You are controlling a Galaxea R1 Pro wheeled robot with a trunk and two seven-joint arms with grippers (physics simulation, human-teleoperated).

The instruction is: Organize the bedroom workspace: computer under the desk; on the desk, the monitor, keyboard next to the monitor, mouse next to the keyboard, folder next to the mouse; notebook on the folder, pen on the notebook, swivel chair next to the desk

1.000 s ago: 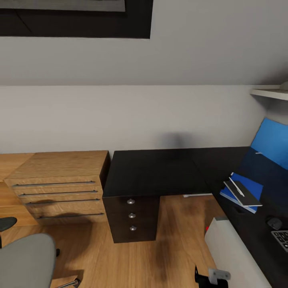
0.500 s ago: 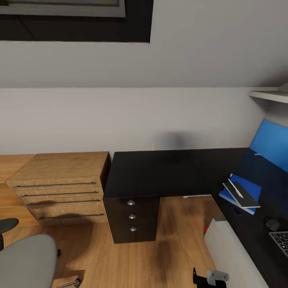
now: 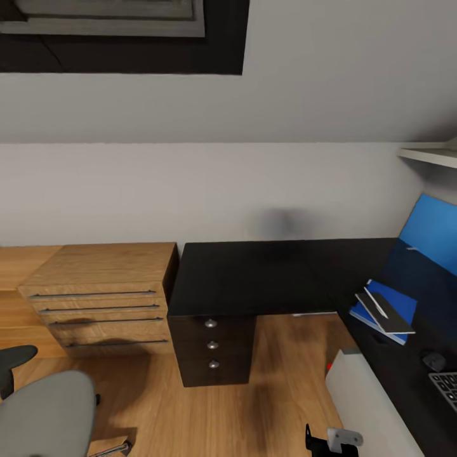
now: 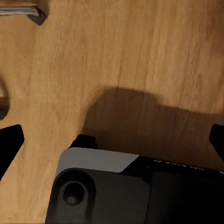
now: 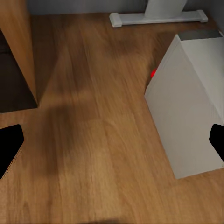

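A room with pale grey walls and a warm wood-plank floor (image 3: 285, 387) is seen from the head view. A black L-shaped bench (image 3: 254, 276) with a smooth matt top fills the corner, the monitor's blue screen at the right and a drawer block with round silver knobs (image 3: 210, 323) below. Beside it stands a light wooden counter (image 3: 101, 285) with long bar handles. On the bench's right wing, the flat blue folder (image 3: 397, 298) is topped by a dark notebook (image 3: 385, 311) and a thin pale pen (image 3: 376, 301); nearer lie the mouse (image 3: 434, 361) and the keyboard (image 3: 447, 385). The boxy pale computer (image 3: 374, 412) stands on the floor against the bench. The grey upholstered swivel chair (image 3: 41, 416) is well apart. The left tool (image 4: 112, 140) and right tool (image 5: 112, 144) are spread wide, holding nothing.
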